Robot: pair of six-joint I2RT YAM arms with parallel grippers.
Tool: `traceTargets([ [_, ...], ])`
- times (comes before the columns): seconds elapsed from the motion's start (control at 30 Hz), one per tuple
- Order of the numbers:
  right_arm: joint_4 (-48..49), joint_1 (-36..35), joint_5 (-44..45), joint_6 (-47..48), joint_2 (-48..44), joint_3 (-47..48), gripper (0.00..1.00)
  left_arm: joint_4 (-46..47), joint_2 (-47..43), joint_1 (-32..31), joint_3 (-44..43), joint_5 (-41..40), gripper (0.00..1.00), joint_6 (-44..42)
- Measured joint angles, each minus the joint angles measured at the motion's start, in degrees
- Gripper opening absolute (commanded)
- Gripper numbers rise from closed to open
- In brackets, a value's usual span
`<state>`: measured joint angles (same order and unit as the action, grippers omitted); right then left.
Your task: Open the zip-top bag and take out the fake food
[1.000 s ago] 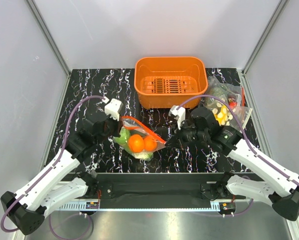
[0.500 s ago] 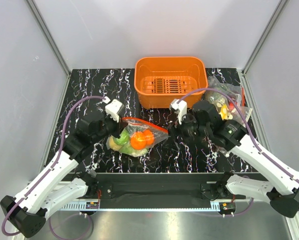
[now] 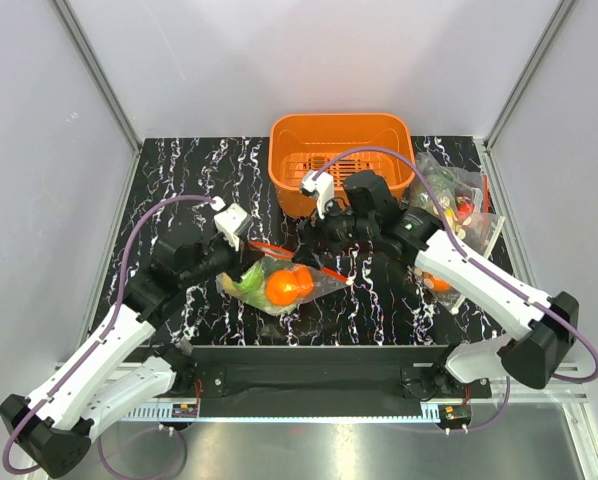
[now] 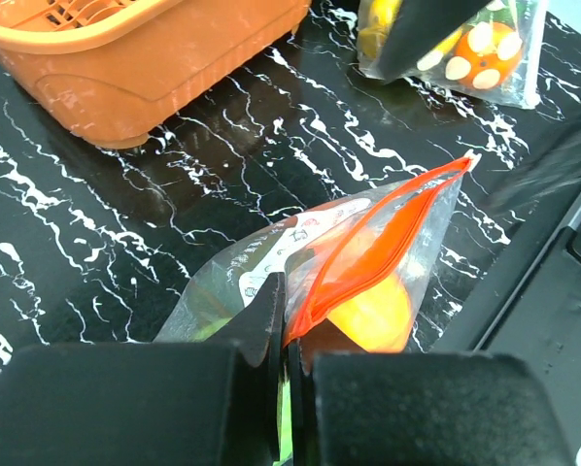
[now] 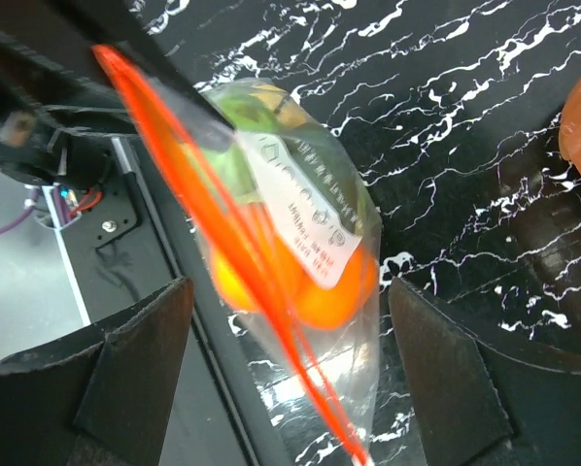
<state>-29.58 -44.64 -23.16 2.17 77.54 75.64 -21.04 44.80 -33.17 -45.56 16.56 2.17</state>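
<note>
Top view: we see zip-top bag (image 3: 297, 283) at frame centre on surface (image 3: 179, 180), below orange basket (image 3: 341, 150), fake food (image 3: 284, 287) inside.
Left wrist view: left claw (image 4: 283, 311) pinching bag's edge beside orange zip strip (image 4: 368, 257).
Right wrist view: right claw (image 5: 286, 330) spread wide, bag showing between its fingers.

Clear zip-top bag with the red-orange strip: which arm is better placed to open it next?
Right, probably: the right gripper hangs open over the zip-top bag, whose edge the left gripper clamps.
</note>
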Motion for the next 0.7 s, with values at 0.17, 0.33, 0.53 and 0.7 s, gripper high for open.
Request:
traceTargets([
  [0.17, 1.4, 0.0, -0.6, 1.3, 2.8, 0.4, 0.88, 0.0, -0.1, 0.0, 0.0, 0.9, 0.00, -0.2],
  [0.33, 3.2, 0.0, -1.6, 1.7, 4.4, 1.3, 0.88, 0.0, -0.1, -0.1, 0.0, 1.3, 0.00, -0.2],
  [0.53, 5.0, 0.0, -2.1, 1.7, 6.4, 2.1, 0.85, 0.0, -0.1, -0.1, 0.0, 1.8, 0.00, -0.2],
  [0.7, 5.4, 0.0, -4.4, 1.9, 8.3, 2.2, 0.60, 0.1, -0.1, -0.1, 0.1, 1.8, 0.00, -0.2],
])
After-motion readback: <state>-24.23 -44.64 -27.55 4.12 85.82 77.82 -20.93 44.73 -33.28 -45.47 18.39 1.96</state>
